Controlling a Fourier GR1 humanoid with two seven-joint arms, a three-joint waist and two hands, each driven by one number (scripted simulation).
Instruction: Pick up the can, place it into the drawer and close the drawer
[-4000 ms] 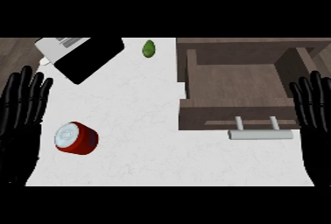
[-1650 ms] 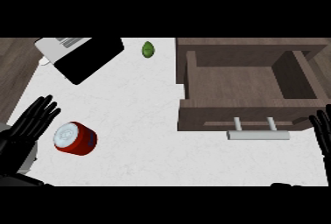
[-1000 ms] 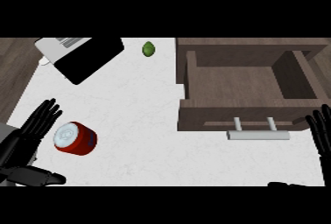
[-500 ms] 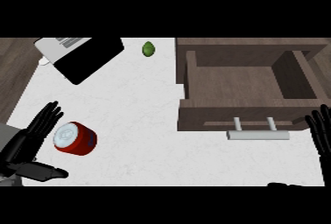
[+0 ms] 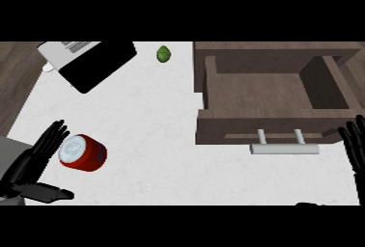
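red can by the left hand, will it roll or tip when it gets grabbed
The red can looks short and wide, leaning with its pale lid up, so it probably settles rather than topples. Its round wall could roll if nudged sideways. The open left hand flanks one side only, so it may slide away.

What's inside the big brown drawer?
The drawer is open and only its bare brown floor shows; nothing lies in it. The red can sits on the counter beside the left hand. The inner face of the front wall is hidden.
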